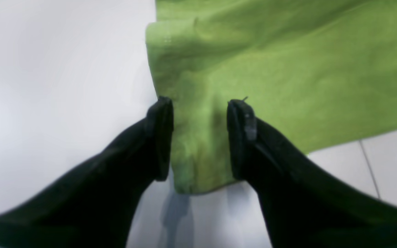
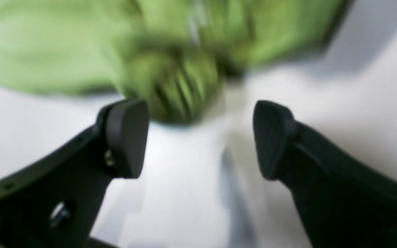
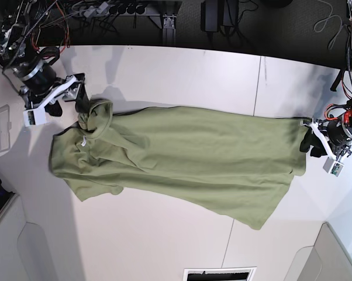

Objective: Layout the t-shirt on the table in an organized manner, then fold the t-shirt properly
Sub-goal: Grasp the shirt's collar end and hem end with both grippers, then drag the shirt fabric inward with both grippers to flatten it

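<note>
The green t-shirt (image 3: 193,152) lies stretched across the white table (image 3: 164,234), neck end at the left, hem at the right, with a bunched fold near the collar. My right gripper (image 3: 79,104) hovers at that bunched neck end. In the right wrist view it (image 2: 198,110) stands wide open, with the blurred t-shirt (image 2: 47,51) just beyond the fingertips and nothing between them. My left gripper (image 3: 310,141) is at the hem corner. In the left wrist view its jaws (image 1: 202,103) stand apart, and a corner of the t-shirt (image 1: 288,69) lies loose below them.
Thin dark seams (image 3: 259,88) cross the table, one showing in the left wrist view (image 1: 369,168). Grey bins sit at the front corners (image 3: 41,252) (image 3: 325,257). Cables and gear (image 3: 135,12) line the far edge. The tabletop around the shirt is white.
</note>
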`<action>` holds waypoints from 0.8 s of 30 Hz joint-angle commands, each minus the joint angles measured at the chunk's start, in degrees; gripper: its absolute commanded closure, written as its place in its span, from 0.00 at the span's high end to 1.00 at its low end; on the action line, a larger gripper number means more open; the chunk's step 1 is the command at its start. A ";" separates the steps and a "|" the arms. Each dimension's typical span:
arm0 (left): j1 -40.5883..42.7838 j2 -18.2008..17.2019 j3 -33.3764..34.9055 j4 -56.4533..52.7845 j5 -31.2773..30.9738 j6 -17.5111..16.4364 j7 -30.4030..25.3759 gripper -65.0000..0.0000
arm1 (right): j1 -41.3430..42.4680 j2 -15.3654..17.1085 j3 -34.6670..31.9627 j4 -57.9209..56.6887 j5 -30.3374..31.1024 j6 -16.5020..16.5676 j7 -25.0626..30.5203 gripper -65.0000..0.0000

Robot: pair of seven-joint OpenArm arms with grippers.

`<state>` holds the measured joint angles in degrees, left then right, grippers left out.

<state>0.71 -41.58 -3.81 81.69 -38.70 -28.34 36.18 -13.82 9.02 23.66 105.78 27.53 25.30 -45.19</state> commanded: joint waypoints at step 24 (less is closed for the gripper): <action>-9.44 11.69 13.31 1.49 5.60 2.54 -3.63 0.44 | 16.65 2.67 -19.91 -22.40 -3.72 6.91 9.22 0.70</action>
<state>-7.40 -29.17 10.07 82.37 -32.23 -25.89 33.78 2.44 11.40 3.64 82.87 23.86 31.75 -34.83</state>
